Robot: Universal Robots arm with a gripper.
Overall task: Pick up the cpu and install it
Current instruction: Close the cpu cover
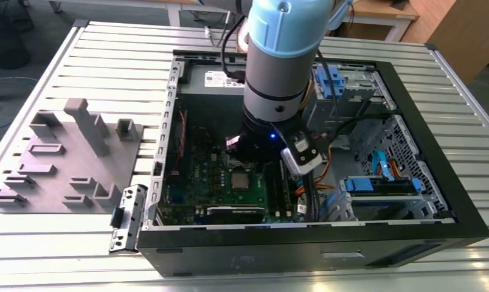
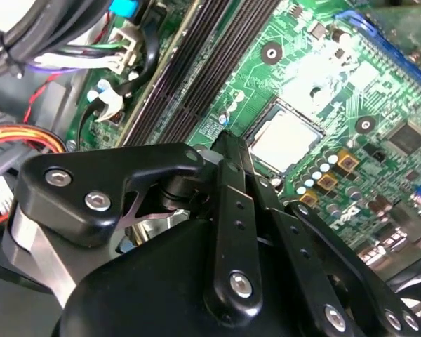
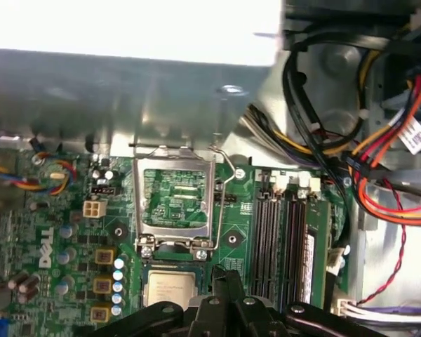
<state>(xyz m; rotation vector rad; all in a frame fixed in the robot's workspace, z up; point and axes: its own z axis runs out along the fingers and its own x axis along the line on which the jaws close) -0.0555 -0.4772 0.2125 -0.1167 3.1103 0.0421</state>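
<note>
The cpu (image 3: 170, 288) lies flat in its socket on the green motherboard (image 3: 63, 239), its silvery top facing up. It shows in both wrist views and in the exterior view (image 1: 241, 180), with another point in the second wrist view (image 2: 286, 137). My gripper (image 3: 222, 275) hangs just beside the cpu's edge, on the side of the memory slots. Its black fingers (image 2: 233, 184) are shut together with nothing between them. The shiny socket frame (image 3: 174, 188) and its wire lever are swung up and open behind the cpu.
The open black PC case (image 1: 309, 246) lies on a slatted metal table (image 1: 106, 55). Memory slots (image 3: 281, 239) and bundled cables (image 3: 379, 161) crowd one side of the socket. A grey plastic tray (image 1: 66, 158) with upright blocks and a small metal bracket (image 1: 124, 219) lie at the exterior view's left.
</note>
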